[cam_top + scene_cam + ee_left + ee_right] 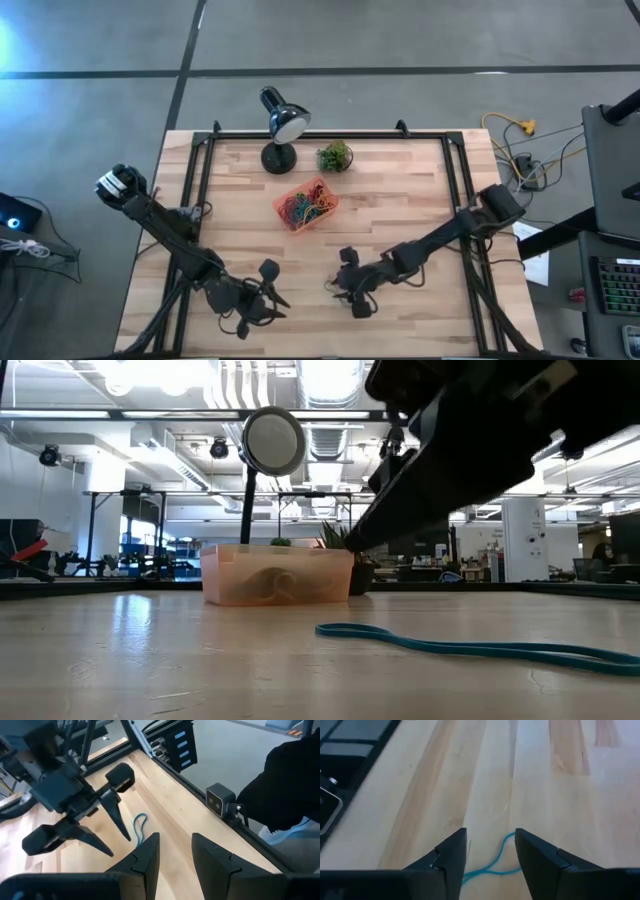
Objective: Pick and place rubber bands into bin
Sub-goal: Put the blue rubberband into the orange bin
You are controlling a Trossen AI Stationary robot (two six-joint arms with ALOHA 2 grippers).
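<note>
Wood table (400, 200): bin (306, 204) holds rubber bands (300, 208); right gripper (340, 287) and left gripper (278, 291) both parted, empty.

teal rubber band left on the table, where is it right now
The teal rubber band lies flat on the bare wood near the table's front edge, just beneath the right gripper, whose open jaws straddle it; the bin sits farther back, mid-table.

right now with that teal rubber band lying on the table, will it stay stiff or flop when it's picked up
Probably floppy: the teal rubber band lies flat in loose wavy curves on the table, holding no shape. It looks thin and likely very light. Lying so flat between the open fingers of the right end effector, it may slip out of a pinch.
</note>
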